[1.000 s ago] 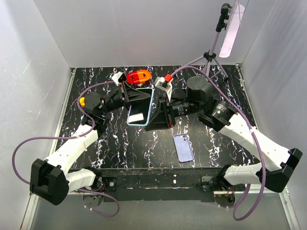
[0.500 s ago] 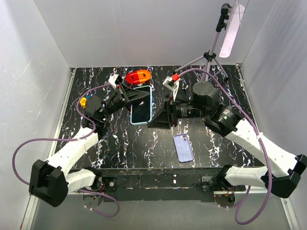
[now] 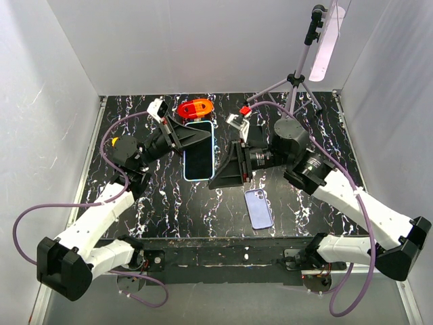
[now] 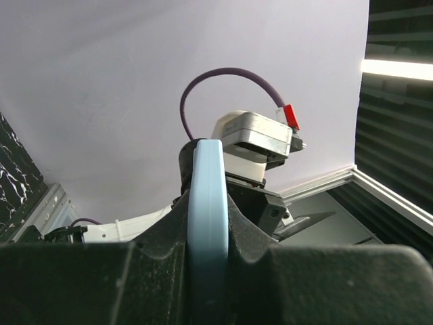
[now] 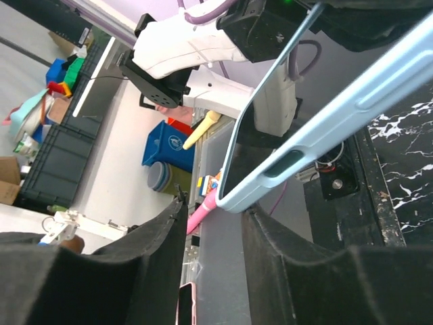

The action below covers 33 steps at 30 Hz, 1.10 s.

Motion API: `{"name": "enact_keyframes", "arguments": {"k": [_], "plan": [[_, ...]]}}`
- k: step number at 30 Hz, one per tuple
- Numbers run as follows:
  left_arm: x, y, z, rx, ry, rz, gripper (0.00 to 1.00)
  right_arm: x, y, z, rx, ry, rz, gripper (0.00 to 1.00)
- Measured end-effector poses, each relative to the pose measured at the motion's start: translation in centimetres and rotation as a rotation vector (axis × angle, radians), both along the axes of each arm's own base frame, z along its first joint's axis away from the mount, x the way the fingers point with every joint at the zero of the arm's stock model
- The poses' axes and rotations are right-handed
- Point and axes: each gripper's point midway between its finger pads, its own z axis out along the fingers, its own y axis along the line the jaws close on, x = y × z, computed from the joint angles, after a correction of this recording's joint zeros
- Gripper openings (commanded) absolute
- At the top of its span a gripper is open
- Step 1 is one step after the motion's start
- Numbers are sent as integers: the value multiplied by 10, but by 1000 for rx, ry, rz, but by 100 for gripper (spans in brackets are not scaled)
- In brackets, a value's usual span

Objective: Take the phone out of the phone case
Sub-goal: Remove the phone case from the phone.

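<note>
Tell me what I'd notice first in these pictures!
A dark phone in a light-blue case is mid-table between the left gripper and right gripper. Behind it lies a bright orange-red object, and nearer the arms' bases a lilac phone-like slab lies flat.

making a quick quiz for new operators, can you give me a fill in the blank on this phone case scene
1. The phone case clamped by the left gripper is light ____.
2. A purple phone lies flat on the table, nearer the ____ arm.
3. In the left wrist view the case is seen ____-on between the fingers.

Missing words: blue; right; edge
</note>
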Motion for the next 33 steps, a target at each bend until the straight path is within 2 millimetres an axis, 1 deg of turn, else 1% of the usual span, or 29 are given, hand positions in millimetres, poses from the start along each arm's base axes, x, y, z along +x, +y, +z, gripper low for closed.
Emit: {"name": "enact_keyframes", "arguments": {"k": [3, 6, 10, 12, 13, 14, 15, 16, 18, 23, 25, 27, 29, 33], "plan": [[-2, 1, 4, 2, -21, 4, 0, 2, 5, -2, -1, 21, 21, 39], [-1, 1, 2, 9, -19, 5, 0, 4, 9, -6, -9, 35, 31, 39], [-1, 0, 1, 12, -18, 6, 0, 7, 14, -9, -14, 44, 43, 30], [-1, 0, 1, 14, -20, 6, 0, 9, 17, -12, -22, 58, 51, 24], [-1, 0, 1, 16, -22, 5, 0, 8, 17, -13, -27, 66, 56, 16], [-1, 0, 1, 17, -25, 4, 0, 8, 17, -14, -31, 73, 60, 5], [-2, 0, 2, 17, -27, 2, 0, 8, 17, -15, -33, 75, 62, 1], [-4, 0, 4, 18, -39, -4, 0, 7, 16, -16, -47, 97, 65, 1], [-6, 0, 6, 23, -60, -11, 0, 6, 16, -19, -50, 80, 66, 1], [-9, -5, -1, 43, -34, -66, 0, 5, 17, -27, -71, -24, 39, 1], [-9, -5, -1, 36, -18, -82, 0, 5, 17, -26, -98, -56, 30, 1], [-10, -4, 5, 14, -15, -85, 0, 6, 19, -21, -135, -94, 23, 1], [-13, -1, 15, -22, -27, -84, 0, 5, 20, -12, -157, -138, 25, 1], [-18, 3, 31, -85, -40, -90, 0, 4, 19, 2, -172, -210, 42, 1]]}}
